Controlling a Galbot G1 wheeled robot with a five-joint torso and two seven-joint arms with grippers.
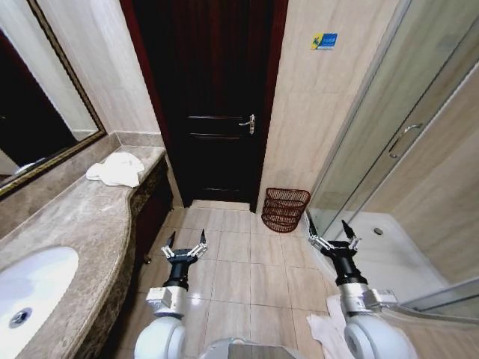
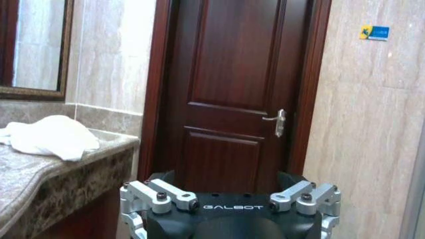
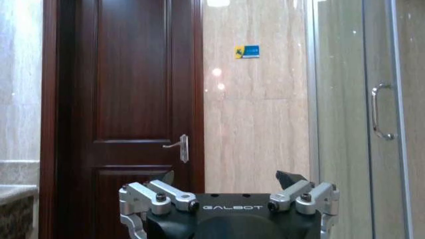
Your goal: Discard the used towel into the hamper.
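White terry cloth, crumpled in a loose heap, sits on the far end of the marble counter, near the dark wooden door: that is the towel, and nothing has hold of it yet. The left gripper is held level, high over the tiled floor beside the counter's front, fingers spread wide and empty. The right gripper hovers over the floor on the shower side, its fingers likewise splayed, nothing between them. The hamper stands on the floor against the wall just right of the door, upright with its mouth facing up, well apart from the towel.

By the look of it, this cloth is light and soft, so it will sag and trail once lifted; no risk of breakage or slipping, but a pinch on one thin edge may leave most of it dragging. A bite into the highest bunched fold near the middle of the heap seems the surest hold. In the left wrist view the towel shows a fat rounded hump on top that would suit.
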